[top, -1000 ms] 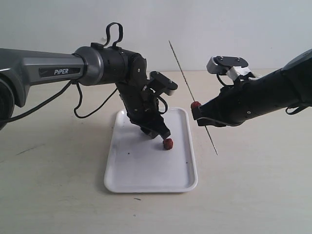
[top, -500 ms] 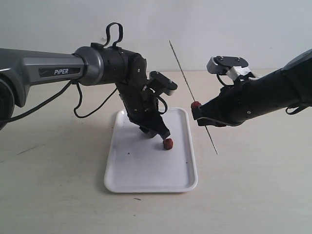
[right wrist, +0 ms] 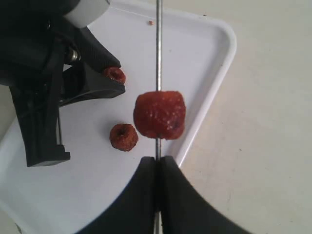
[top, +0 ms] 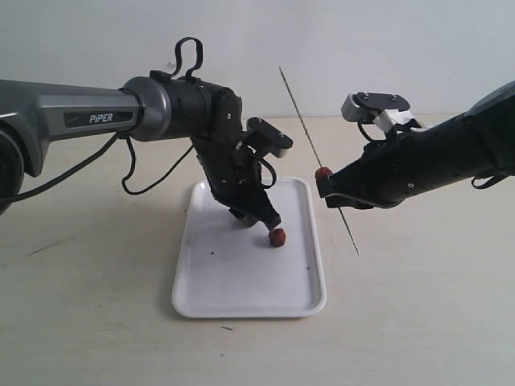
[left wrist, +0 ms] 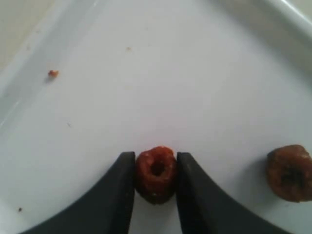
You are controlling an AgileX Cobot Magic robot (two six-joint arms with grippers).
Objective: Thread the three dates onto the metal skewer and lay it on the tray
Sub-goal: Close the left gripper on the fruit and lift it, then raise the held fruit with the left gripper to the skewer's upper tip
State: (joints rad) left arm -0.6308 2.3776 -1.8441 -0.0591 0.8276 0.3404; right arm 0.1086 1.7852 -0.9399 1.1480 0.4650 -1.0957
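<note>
The white tray [top: 241,289] lies mid-table. My left gripper [top: 269,221] reaches down onto it, and in the left wrist view both fingers [left wrist: 122,195] press a dark red date [left wrist: 156,173] resting on the tray [left wrist: 146,73]. A second date [left wrist: 288,171] lies loose close by. The exterior view shows one date [top: 278,236] right at those fingertips. My right gripper [right wrist: 158,160] is shut on the thin metal skewer [right wrist: 158,48], held slanting above the tray's right edge [top: 299,121]. A third date [right wrist: 160,115] is threaded on it just beyond the fingertips.
The tray [right wrist: 204,53] sits on a bare beige tabletop [top: 418,305] before a pale wall. A small red crumb [left wrist: 52,73] and tiny dark specks lie on the tray. The left arm's black cable [top: 145,181] loops beside the tray.
The left jaws have narrowed onto the date on the tray. Both arms and the skewer stay where they were.
</note>
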